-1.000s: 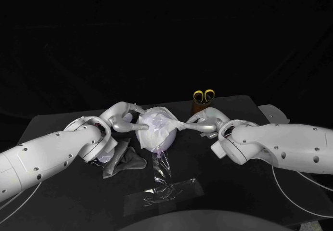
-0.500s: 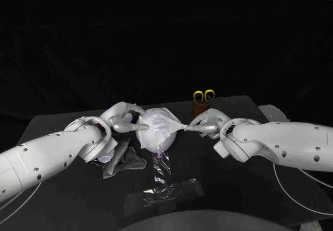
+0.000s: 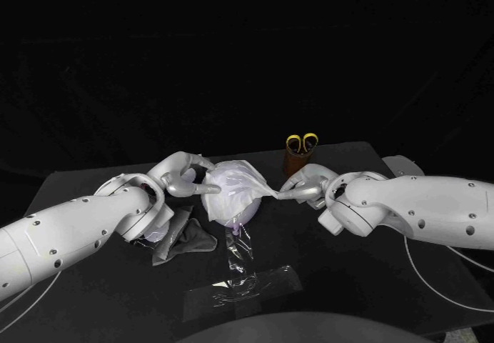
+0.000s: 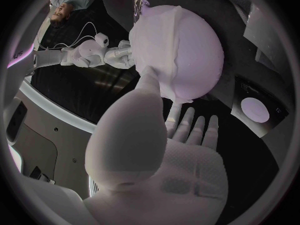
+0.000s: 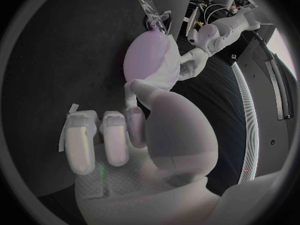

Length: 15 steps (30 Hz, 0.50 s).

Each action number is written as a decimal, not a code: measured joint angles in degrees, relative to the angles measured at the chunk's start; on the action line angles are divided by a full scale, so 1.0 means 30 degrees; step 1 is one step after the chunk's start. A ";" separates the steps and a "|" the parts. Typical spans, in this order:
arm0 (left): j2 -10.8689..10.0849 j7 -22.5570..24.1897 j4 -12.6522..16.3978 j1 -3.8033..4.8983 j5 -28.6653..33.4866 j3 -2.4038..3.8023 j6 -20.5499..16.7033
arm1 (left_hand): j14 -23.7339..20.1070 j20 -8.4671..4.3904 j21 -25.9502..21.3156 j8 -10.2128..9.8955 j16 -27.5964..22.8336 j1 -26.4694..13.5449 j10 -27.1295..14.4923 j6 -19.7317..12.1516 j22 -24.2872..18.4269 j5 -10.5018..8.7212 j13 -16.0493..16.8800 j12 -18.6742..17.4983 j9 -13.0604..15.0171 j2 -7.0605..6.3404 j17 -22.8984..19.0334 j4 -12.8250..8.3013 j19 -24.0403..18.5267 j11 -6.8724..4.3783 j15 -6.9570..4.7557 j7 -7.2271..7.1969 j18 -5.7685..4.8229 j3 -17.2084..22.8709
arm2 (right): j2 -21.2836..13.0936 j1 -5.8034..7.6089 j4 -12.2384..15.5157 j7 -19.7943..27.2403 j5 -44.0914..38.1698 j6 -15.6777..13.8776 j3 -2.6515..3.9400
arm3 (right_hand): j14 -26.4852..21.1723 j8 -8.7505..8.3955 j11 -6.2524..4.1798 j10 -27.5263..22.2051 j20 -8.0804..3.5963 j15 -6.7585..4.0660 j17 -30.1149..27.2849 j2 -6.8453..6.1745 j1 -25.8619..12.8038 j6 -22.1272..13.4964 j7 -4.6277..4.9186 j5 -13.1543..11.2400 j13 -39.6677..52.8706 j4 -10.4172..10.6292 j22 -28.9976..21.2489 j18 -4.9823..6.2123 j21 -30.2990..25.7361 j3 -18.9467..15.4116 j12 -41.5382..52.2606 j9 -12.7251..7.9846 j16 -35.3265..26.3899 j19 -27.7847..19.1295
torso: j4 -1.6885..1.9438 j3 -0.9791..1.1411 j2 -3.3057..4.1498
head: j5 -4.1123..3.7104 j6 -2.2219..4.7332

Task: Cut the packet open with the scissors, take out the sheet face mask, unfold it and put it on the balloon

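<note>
**Sheet face mask (image 3: 235, 186) draped over the balloon (image 3: 247, 212), centre table**
Your right hand (image 3: 305, 184) pinches the mask's edge, drawn out to a point. Your left hand (image 3: 183, 180), fingers spread and steadying the balloon, presses its thumb on the mask's other side. Tug harder on the right and the sheet may tear, slip off, or drag the balloon over.

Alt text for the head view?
A white sheet face mask drapes a pale lilac balloon; the right hand pinches its edge, the left hand touches the other side. Yellow-handled scissors stand in a brown holder behind.
</note>
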 measured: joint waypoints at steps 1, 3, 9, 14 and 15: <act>0.0002 -0.0001 -0.0002 0.0000 0.0000 0.0000 0.0000 | 0.0000 0.0000 0.0000 0.0000 0.0000 0.0000 0.0001 0.0000 0.0000 0.0000 0.0000 0.0000 -0.0001 0.0000 -0.0001 0.0000 0.0000 0.0001 0.0000 0.0000 0.0000 0.0000 | 0.0002 0.0033 -0.0007 -0.0128 -0.0003 0.0252 0.0000 | 0.0004 0.0001 0.0000 0.0000 -0.0027 -0.0005 0.0001 -0.0020 -0.0066 0.0000 0.0000 0.0003 0.0001 -0.0020 0.0001 0.0000 0.0000 0.0066 0.0000 0.0000 0.0000 0.0028 | 0.0000 0.0000 0.0000 | -0.0011 -0.0011; 0.0007 -0.0004 -0.0005 0.0000 0.0001 -0.0001 0.0000 | 0.0000 0.0000 0.0000 0.0000 0.0000 0.0000 0.0000 -0.0001 0.0000 0.0000 0.0001 0.0000 -0.0002 0.0000 -0.0001 0.0000 0.0000 0.0000 0.0000 0.0000 -0.0001 0.0000 | 0.0003 0.0129 -0.0033 -0.0422 -0.0011 0.0835 0.0000 | 0.0005 0.0002 0.0000 -0.0001 -0.0037 -0.0006 0.0001 -0.0022 -0.0106 -0.0001 -0.0001 0.0050 0.0002 -0.0018 0.0001 0.0000 0.0001 0.0071 0.0000 0.0000 0.0000 0.0037 | 0.0002 -0.0002 0.0000 | -0.0015 -0.0018; 0.0017 -0.0008 -0.0011 -0.0001 0.0001 -0.0004 0.0000 | 0.0000 0.0000 0.0001 0.0000 -0.0073 0.0000 0.0000 -0.0001 0.0002 -0.0001 0.0000 0.0000 -0.0008 0.0000 0.0000 0.0000 0.0000 0.0000 0.0000 0.0000 -0.0001 0.0000 | -0.0012 0.0516 -0.0209 -0.1236 -0.0055 0.2378 0.0000 | 0.0007 0.0132 0.0013 -0.0014 -0.0043 -0.0007 0.0014 -0.0090 -0.0174 -0.0003 -0.0003 0.0088 0.0001 -0.0020 -0.0001 0.0001 0.0001 0.0165 0.0094 0.0000 -0.0001 0.0038 | 0.0002 -0.0002 0.0002 | -0.0018 -0.0037; 0.0022 -0.0013 -0.0017 -0.0004 0.0002 -0.0009 0.0000 | 0.0000 0.0000 0.0002 0.0000 -0.0075 -0.0001 0.0000 0.0000 0.0003 -0.0001 0.0000 0.0000 -0.0012 0.0000 0.0000 0.0000 0.0000 0.0000 0.0000 0.0000 -0.0002 -0.0001 | -0.0002 0.0950 -0.0482 -0.1832 -0.0085 0.3521 0.0000 | 0.0004 0.0221 -0.0041 0.0040 -0.0068 -0.0005 0.0013 -0.0171 -0.0412 -0.0004 -0.0006 0.0089 -0.0004 -0.0099 -0.0006 0.0000 0.0001 0.0361 0.0094 0.0000 -0.0011 0.0013 | 0.0000 0.0000 0.0002 | -0.0026 -0.0040; 0.0022 -0.0016 -0.0021 -0.0004 0.0002 -0.0009 0.0000 | 0.0000 0.0000 0.0002 0.0000 -0.0075 0.0000 0.0000 0.0000 0.0003 -0.0001 0.0000 0.0000 -0.0013 0.0000 0.0000 0.0000 0.0000 0.0000 0.0000 0.0000 -0.0001 -0.0001 | 0.0006 0.1076 -0.0553 -0.1966 -0.0091 0.3811 0.0000 | 0.0004 0.0221 -0.0040 0.0039 -0.0068 -0.0005 0.0013 -0.0172 -0.0412 -0.0005 -0.0007 0.0089 -0.0005 -0.0100 -0.0008 -0.0002 0.0001 0.0362 0.0107 0.0001 -0.0012 0.0012 | 0.0000 -0.0002 0.0002 | -0.0037 -0.0040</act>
